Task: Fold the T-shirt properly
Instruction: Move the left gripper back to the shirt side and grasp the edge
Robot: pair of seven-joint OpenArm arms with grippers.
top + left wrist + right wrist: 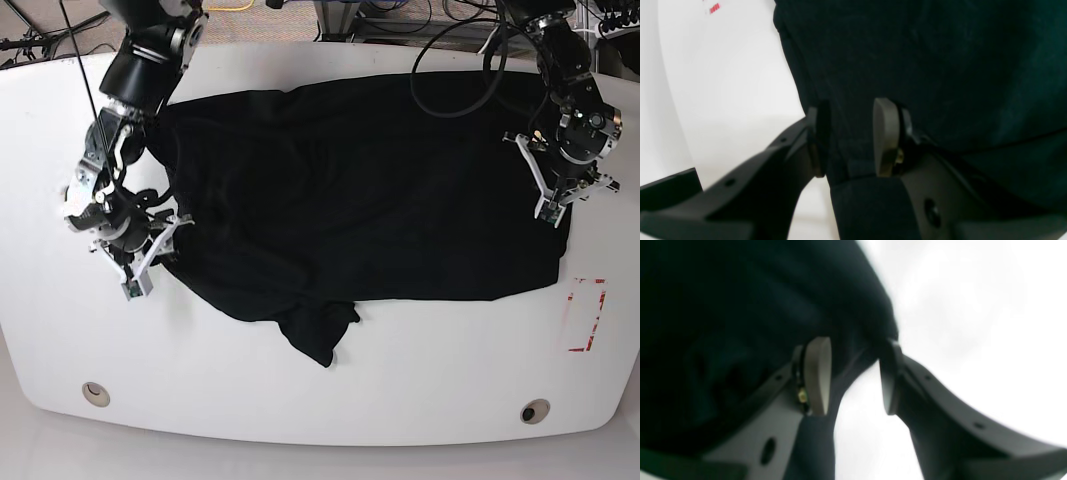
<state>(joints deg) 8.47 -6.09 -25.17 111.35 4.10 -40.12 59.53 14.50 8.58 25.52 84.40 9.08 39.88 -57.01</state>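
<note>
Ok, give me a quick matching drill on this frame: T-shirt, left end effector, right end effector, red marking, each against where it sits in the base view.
Things:
1. T-shirt
2. left end effector
3. right end effector
4. red marking

Places in the base view:
A. at the shirt's left edge
B. on bare table near the right rim
C. spread across the middle of the table
D. at the shirt's right edge

Pairs: 1-C, 2-D, 3-A, 4-B

The right wrist view is blurred, and the T-shirt (740, 306) fills it past its left edge.
</note>
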